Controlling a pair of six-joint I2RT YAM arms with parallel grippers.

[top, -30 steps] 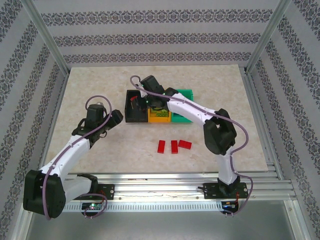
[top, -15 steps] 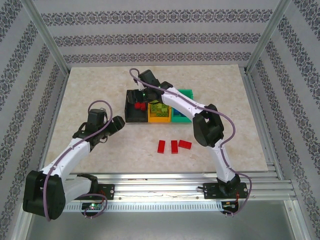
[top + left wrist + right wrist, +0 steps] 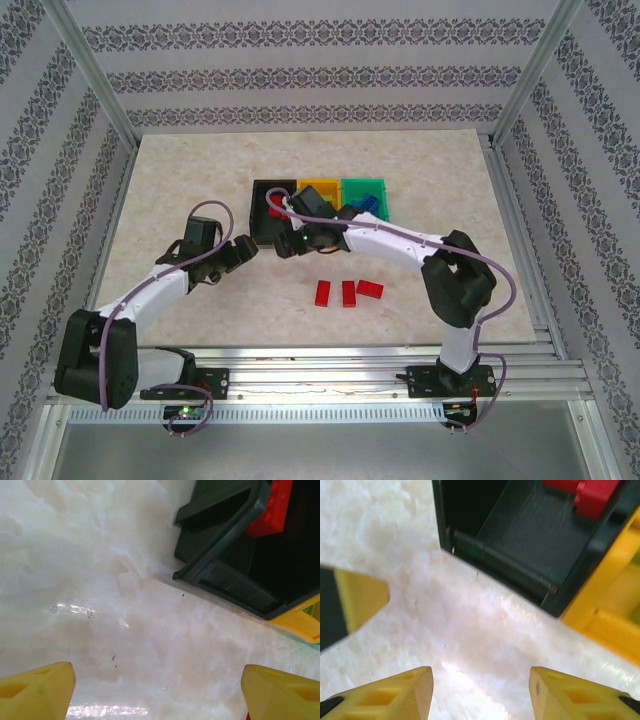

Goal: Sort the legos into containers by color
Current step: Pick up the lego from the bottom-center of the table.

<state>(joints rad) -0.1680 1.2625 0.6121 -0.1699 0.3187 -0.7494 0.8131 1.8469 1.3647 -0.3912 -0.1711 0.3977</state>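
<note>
Three red legos (image 3: 347, 291) lie side by side on the table in front of the containers. The black bin (image 3: 262, 212) holds red bricks (image 3: 590, 495), the orange bin (image 3: 322, 186) stands next to it, and the green bin (image 3: 362, 188) holds blue bricks (image 3: 369, 204). My right gripper (image 3: 283, 243) hangs low just before the black bin's near wall (image 3: 520, 535), open and empty (image 3: 481, 695). My left gripper (image 3: 244, 250) is close to its left, open over bare table (image 3: 160, 700), with the black bin (image 3: 235, 580) ahead of it.
The two grippers are close together; one left finger (image 3: 360, 597) shows in the right wrist view. The right arm's forearm (image 3: 390, 238) crosses in front of the orange and green bins. Metal frame posts stand at the table's corners.
My right gripper pulled back from over the black bin to the table in front of it and opened, leaving a red brick inside. My left gripper edged right toward the bin.
</note>
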